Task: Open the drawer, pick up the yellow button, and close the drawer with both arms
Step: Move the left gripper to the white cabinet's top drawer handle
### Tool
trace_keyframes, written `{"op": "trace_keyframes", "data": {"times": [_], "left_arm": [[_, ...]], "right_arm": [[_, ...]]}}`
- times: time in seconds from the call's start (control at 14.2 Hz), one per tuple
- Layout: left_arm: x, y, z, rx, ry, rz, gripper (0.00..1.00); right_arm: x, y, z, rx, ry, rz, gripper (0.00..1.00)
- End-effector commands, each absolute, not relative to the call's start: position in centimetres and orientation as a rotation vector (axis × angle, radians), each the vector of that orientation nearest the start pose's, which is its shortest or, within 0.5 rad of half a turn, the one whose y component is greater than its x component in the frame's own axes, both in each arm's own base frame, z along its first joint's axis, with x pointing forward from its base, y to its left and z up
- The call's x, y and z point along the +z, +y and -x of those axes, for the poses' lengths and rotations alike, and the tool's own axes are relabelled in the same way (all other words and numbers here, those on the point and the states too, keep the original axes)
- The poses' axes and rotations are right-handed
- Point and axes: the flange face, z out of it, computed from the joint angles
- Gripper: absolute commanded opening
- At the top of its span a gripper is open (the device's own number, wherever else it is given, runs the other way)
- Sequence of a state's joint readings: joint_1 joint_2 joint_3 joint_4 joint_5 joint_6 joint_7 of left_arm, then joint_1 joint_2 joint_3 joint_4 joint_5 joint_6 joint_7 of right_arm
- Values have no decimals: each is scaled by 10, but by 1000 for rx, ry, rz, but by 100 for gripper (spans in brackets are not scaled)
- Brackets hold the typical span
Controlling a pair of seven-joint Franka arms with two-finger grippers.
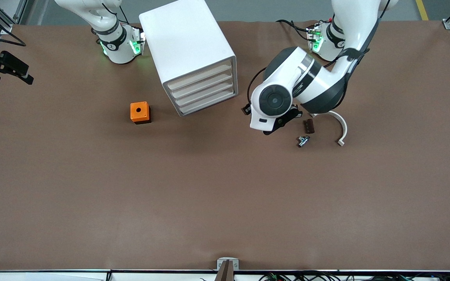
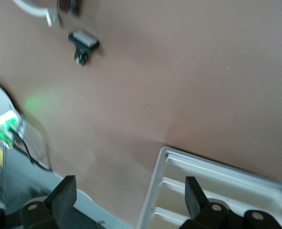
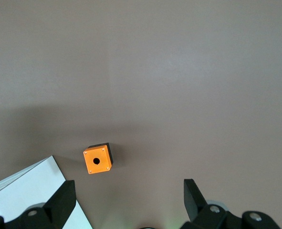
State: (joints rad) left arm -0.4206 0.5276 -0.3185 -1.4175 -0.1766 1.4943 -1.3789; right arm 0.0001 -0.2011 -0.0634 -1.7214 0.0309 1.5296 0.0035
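Observation:
The white cabinet (image 1: 188,43) stands near the robots' bases, with four beige-fronted drawers, all shut. The drawer (image 1: 199,76) is the uppermost. The button is not in view. My left gripper (image 1: 283,121) hangs at a middling height over the table beside the cabinet's front, toward the left arm's end, open and empty. In the left wrist view the left gripper (image 2: 131,191) has its jaws wide apart, with the cabinet's front (image 2: 217,181) close by. My right gripper (image 3: 129,193) is open and empty, high over the table. It is at the left edge of the front view.
An orange cube with a hole (image 1: 140,112) sits beside the cabinet toward the right arm's end, and shows in the right wrist view (image 3: 98,161). A shiny metal T-shaped pipe fitting, a small brown piece (image 1: 308,126) and a white arc (image 1: 340,127) lie near the left gripper.

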Motion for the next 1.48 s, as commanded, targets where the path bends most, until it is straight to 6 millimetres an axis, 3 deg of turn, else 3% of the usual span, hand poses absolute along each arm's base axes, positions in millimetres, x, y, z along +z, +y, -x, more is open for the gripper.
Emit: {"op": "trace_keyframes", "data": {"times": [0.0, 0.21, 0.42, 0.63, 0.92, 1.06, 1.27, 1.41], "left_arm": [[366, -458, -495, 775, -1177, 2536, 100], [352, -473, -500, 852, -1399, 2363, 100], [353, -481, -502, 953, -1439, 2308, 100], [350, -487, -498, 1074, -1565, 2116, 100], [322, -495, -494, 1220, -1711, 1716, 99], [307, -499, -490, 1274, -1707, 1615, 99], [294, -503, -483, 1360, -1670, 1508, 98], [286, -503, -474, 1377, -1622, 1470, 86]], "right_arm": [[664, -32, -486, -41, 127, 3104, 100], [672, -35, -491, -68, 124, 3097, 100], [675, -32, -501, -79, 117, 3099, 100], [635, -32, -529, 37, 109, 3116, 100], [596, -36, -554, 123, 113, 3114, 100], [556, -39, -574, 214, 119, 3116, 100], [549, -44, -580, 219, 119, 3151, 100], [548, -43, -583, 219, 104, 3193, 100]]}}
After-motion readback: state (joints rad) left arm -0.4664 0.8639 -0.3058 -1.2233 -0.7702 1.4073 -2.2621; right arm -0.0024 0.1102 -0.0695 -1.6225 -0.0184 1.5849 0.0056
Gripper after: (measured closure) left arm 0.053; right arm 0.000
